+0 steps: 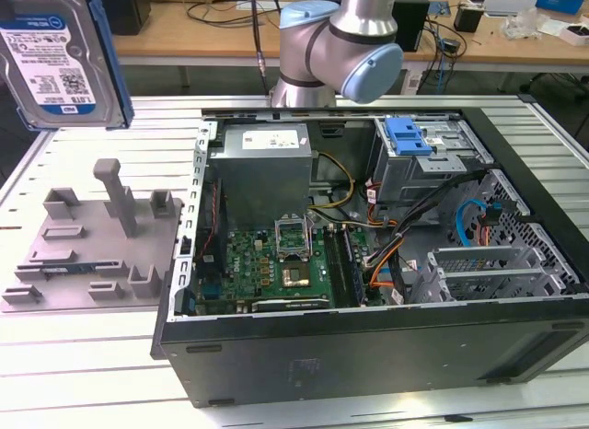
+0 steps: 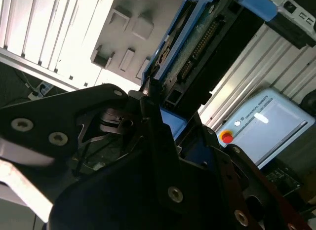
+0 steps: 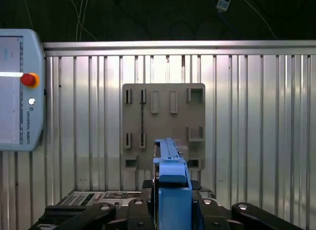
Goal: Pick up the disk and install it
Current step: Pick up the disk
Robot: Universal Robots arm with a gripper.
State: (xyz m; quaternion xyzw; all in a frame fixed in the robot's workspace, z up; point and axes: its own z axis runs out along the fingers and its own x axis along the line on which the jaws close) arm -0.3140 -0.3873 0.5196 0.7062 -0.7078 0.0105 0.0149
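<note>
Flat rectangular silver disk (image 1: 55, 56) in a blue plastic carrier frame: held in the air above the grey moulded fixture plate (image 1: 92, 245), edge-on in the first wrist view (image 3: 170, 178).

Black metal gripper (image 3: 170, 210): clamped on one end of the disk.

Open black computer case (image 1: 368, 263): just beside the plate, on the exterior view's right.

Pale-blue teach pendant (image 3: 17, 92): near the plate.

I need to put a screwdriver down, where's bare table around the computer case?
Bare table runs nearer the camera than the grey fixture plate and case, plus a strip behind the plate. Inside the case, cables run mainly around the drive bays and the board's edge.
</note>
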